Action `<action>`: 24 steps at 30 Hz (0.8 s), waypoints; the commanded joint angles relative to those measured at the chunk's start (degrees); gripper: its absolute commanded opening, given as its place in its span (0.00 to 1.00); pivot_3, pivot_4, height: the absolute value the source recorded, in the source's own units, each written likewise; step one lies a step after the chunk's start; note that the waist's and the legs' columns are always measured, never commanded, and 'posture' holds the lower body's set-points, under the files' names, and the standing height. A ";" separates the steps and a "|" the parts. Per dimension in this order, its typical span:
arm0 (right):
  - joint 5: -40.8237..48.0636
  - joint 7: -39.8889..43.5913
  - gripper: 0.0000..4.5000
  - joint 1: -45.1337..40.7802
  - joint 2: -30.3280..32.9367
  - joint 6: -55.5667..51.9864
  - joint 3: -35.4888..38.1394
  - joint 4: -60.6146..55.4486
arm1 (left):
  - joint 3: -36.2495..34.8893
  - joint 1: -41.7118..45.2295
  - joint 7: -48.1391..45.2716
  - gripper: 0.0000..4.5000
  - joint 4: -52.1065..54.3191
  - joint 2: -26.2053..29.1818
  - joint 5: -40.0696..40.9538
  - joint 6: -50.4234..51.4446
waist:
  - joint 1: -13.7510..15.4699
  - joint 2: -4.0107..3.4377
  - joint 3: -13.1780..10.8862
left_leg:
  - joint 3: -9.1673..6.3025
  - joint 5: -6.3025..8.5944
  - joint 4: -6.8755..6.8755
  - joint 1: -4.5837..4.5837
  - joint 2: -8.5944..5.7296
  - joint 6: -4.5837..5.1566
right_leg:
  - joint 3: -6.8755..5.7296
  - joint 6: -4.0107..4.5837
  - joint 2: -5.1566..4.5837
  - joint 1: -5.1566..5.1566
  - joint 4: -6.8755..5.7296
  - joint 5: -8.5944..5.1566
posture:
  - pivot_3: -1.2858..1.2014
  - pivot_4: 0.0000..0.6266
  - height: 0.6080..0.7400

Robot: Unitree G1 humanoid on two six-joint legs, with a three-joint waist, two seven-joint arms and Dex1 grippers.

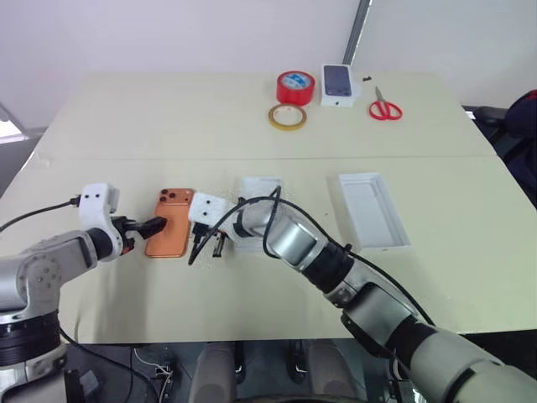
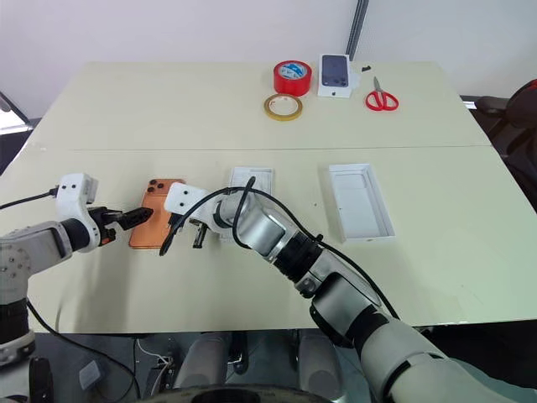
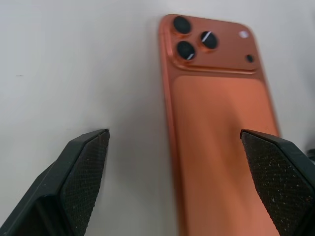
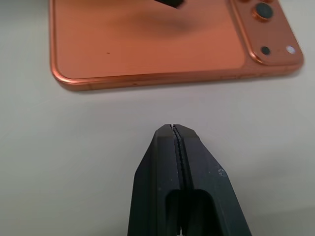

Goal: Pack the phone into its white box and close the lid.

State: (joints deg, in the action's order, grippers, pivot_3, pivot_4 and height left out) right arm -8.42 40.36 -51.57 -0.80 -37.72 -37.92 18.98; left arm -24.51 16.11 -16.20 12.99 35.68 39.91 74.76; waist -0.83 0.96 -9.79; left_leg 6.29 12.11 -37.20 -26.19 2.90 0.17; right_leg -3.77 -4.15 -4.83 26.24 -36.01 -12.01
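Left eye view shows the white box [image 1: 256, 210] and the lid [image 1: 374, 209] lying empty, well apart on the pale table [image 1: 168, 117], the phone [image 1: 169, 222] face down between the left claw [image 1: 155, 224], fingers apart, and the right claw [image 1: 207, 245], pressed together, tape rolls [image 1: 290, 99] far behind.

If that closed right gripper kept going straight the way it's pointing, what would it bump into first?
Most likely the long edge of the orange phone, lying camera-side up on the table. The shut right gripper aims straight at it with bare tabletop between, though it might slide along the table first.
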 commanded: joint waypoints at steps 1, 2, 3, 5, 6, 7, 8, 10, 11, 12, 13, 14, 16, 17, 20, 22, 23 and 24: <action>-0.82 0.73 0.00 -1.17 -0.57 1.74 0.08 -0.93 | 3.24 -1.10 -1.40 0.99 2.77 -3.59 4.07 6.69 | 0.03 0.00 0.02 | -0.01 0.00 0.00 0.02 0.01 0.00 | 0.00 0.01 -0.01 -0.03 0.00 0.00 | 0.52 0.24 1.00; -1.01 0.93 0.00 -1.16 -0.33 2.12 0.25 -1.07 | 3.22 -1.18 -1.35 0.99 3.69 -4.46 4.43 7.65 | 0.06 0.00 0.03 | -0.02 0.00 0.00 0.04 0.00 0.00 | 0.00 0.00 -0.06 -0.04 -0.01 -0.01 | 0.52 0.24 1.00; -1.17 1.08 0.00 -1.15 -0.18 2.41 0.37 -1.13 | 3.13 -1.20 -1.27 0.99 4.27 -5.06 4.56 8.35 | 0.13 0.01 0.04 | -0.03 0.00 0.00 0.05 -0.01 0.00 | -0.01 0.00 -0.10 -0.06 -0.03 -0.01 | 0.52 0.24 1.00; -1.26 1.62 0.00 -1.22 0.41 2.82 0.83 -1.35 | 3.09 -1.15 -0.91 0.99 5.47 -6.65 4.88 10.02 | 0.18 0.01 0.07 | -0.05 0.00 0.00 0.05 -0.04 0.00 | -0.01 -0.01 -0.12 -0.07 -0.04 -0.02 | 0.52 0.24 1.00; -1.31 1.86 0.00 -1.26 0.67 3.01 1.05 -1.41 | 2.73 -0.93 -0.74 0.99 5.93 -7.64 5.09 10.84 | 0.23 0.00 0.08 | -0.05 0.00 0.00 0.07 -0.05 0.01 | -0.01 0.00 -0.13 -0.10 -0.03 -0.02 | 0.52 0.24 1.00; -1.38 2.02 0.00 -1.32 0.94 3.28 1.25 -1.42 | 1.94 -0.42 -0.50 0.99 6.32 -8.98 5.40 11.93 | 0.26 0.01 0.08 | -0.06 0.00 0.00 0.09 -0.07 0.01 | -0.01 0.00 -0.15 -0.14 -0.03 -0.03 | 0.52 0.24 1.00; -1.48 2.13 0.00 -1.35 1.07 3.45 1.37 -1.41 | 1.28 0.00 -0.37 0.99 6.57 -9.92 5.48 12.74 | 0.25 0.01 0.08 | -0.08 0.00 0.00 0.15 -0.08 0.01 | -0.02 0.04 -0.15 -0.22 -0.02 -0.06 | 0.52 0.24 1.00; -1.68 2.29 0.00 -1.34 1.31 3.79 1.53 -1.46 | -0.36 1.06 -0.24 0.99 7.08 -11.97 5.57 14.62 | 0.24 0.01 0.08 | -0.08 0.02 0.01 0.37 -0.10 0.03 | -0.03 0.08 -0.17 -0.45 0.00 -0.12 | 0.52 0.24 1.00; -1.73 2.40 0.00 -1.26 1.43 3.85 1.55 -1.66 | -1.57 1.70 -0.21 0.99 7.34 -13.42 5.76 15.96 | 0.20 0.01 0.08 | -0.10 0.03 0.03 0.56 -0.10 0.05 | -0.05 0.06 -0.17 -0.61 0.04 -0.14 | 0.52 0.24 1.00; -1.80 2.53 0.00 -1.17 1.53 3.90 1.56 -1.85 | -2.42 2.16 -0.19 0.99 7.61 -14.51 5.93 16.94 | 0.18 0.01 0.08 | -0.12 0.05 0.09 0.77 -0.09 0.05 | -0.07 0.05 -0.17 -0.82 0.10 -0.16 | 0.52 0.24 1.00; -1.90 2.68 0.00 -1.03 1.63 4.00 1.50 -2.05 | -3.01 2.41 -0.14 0.99 7.75 -15.26 6.12 17.49 | 0.18 0.01 0.08 | -0.14 0.06 0.10 0.83 -0.09 0.06 | -0.09 0.05 -0.17 -0.89 0.14 -0.17 | 0.52 0.24 1.00; -1.98 2.79 0.00 -0.93 1.68 4.06 1.48 -2.16 | -3.31 2.49 -0.06 0.99 7.84 -15.68 6.21 17.72 | 0.14 0.01 0.08 | -0.16 0.06 0.10 0.82 -0.09 0.06 | -0.10 0.05 -0.17 -0.89 0.14 -0.17 | 0.52 0.24 1.00; -2.13 3.00 0.00 -0.65 1.77 4.21 1.36 -2.37 | -3.91 2.55 0.25 0.99 7.72 -16.30 6.43 17.74 | 0.13 0.01 0.08 | -0.17 0.06 0.10 0.82 -0.09 0.06 | -0.10 0.05 -0.17 -0.89 0.14 -0.17 | 0.52 0.24 1.00; -2.26 3.21 0.00 -0.32 1.81 4.26 1.15 -2.66 | -5.11 3.10 0.58 0.99 7.30 -16.94 6.82 17.74 | 0.13 0.01 0.08 | -0.17 0.06 0.10 0.83 -0.09 0.06 | -0.10 0.05 -0.18 -0.89 0.14 -0.17 | 0.52 0.24 1.00; -2.55 3.71 0.00 0.40 1.82 4.32 0.78 -3.32 | -8.54 4.84 1.63 0.99 5.94 -18.84 8.99 17.74 | 0.18 0.03 0.09 | -0.19 0.06 0.09 0.82 -0.09 0.06 | -0.11 0.05 -0.19 -0.89 0.14 -0.17 | 0.52 0.24 1.00; -2.73 3.82 0.00 0.55 1.72 4.36 0.83 -3.42 | -8.21 4.87 2.42 0.99 6.00 -18.48 9.12 17.74 | 0.03 0.06 0.08 | -0.21 0.06 0.09 0.81 -0.10 0.06 | -0.12 0.05 -0.20 -0.91 0.15 -0.17 | 0.52 0.24 1.00; -2.81 3.85 0.00 0.58 1.65 4.40 0.90 -3.38 | -8.26 4.90 2.93 0.99 5.90 -18.46 9.27 17.74 | -0.08 0.07 0.08 | -0.21 0.06 0.09 0.80 -0.09 0.06 | -0.12 0.05 -0.20 -0.90 0.15 -0.17 | 0.52 0.24 1.00; -2.89 3.90 0.00 0.60 1.60 4.43 0.96 -3.36 | -8.47 4.99 3.39 0.99 5.70 -18.50 9.50 17.74 | -0.18 0.06 0.08 | -0.21 0.06 0.09 0.80 -0.08 0.06 | -0.12 0.05 -0.19 -0.90 0.15 -0.17 | 0.52 0.24 1.00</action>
State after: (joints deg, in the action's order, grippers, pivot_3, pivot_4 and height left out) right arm -11.60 43.80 -50.66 2.18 -34.54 -36.85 18.52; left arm -34.24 20.69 -13.19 18.86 17.44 47.20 91.62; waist -1.01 1.03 -9.71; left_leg 6.08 12.18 -37.10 -25.39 2.82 0.23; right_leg -3.89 -4.10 -5.02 25.36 -35.87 -12.18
